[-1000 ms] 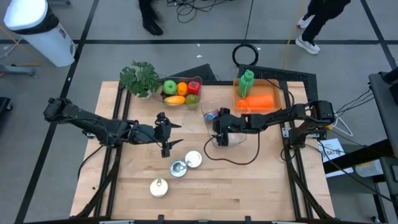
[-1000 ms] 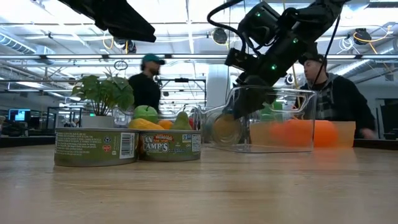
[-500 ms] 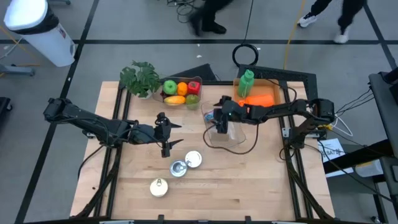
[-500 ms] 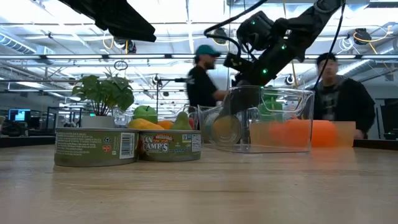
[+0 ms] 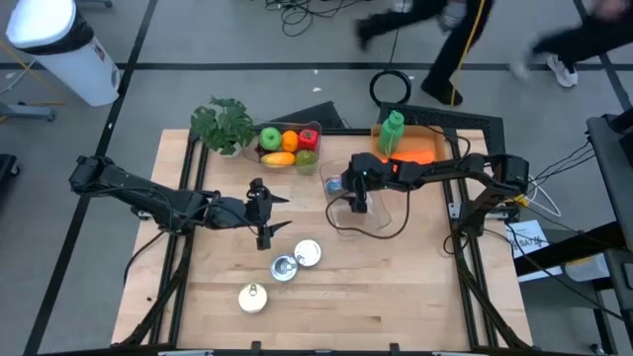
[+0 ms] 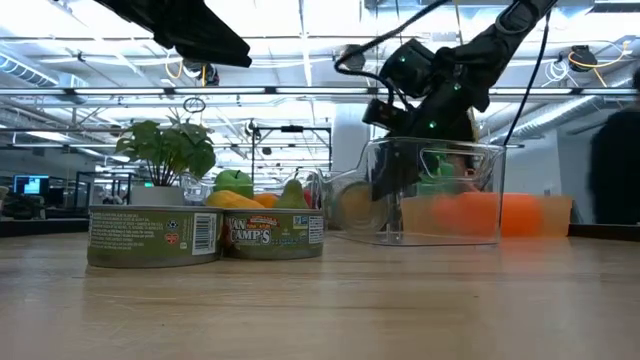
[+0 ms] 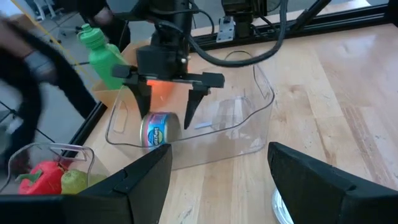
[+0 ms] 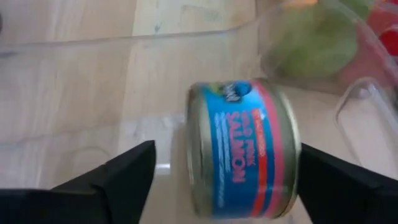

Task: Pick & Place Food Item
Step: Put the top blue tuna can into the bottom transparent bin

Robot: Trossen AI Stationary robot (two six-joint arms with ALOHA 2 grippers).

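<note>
Right arm: moved since a second ago, from the nearer part of the clear bin toward its far-left corner, and now poised there over the can. Right gripper: fingers spread, holding nothing; seen from the left wrist view they point down into the bin, one finger just beside the can, the other over bare bin floor. Item: salmon can, blue and pink label, lying on its side on the floor of the clear plastic bin, near the bin's left end wall and close to the fruit container. Axis: the can's round axis lies flat along the bin floor; from the right wrist view it sits centred ahead between the two dark fingers, its curved wall facing the camera and its end faces turned out toward the fingers. Judgement: the coming move depends on bringing the spread fingers down astride the can, across its end faces, without striking the bin wall. Nearer arm: the right, directly above the item. Left gripper: waiting well apart over the open table to the left of the bin, fingers parted, empty. Also present: three tins on the table nearer the front edge, untouched
</note>
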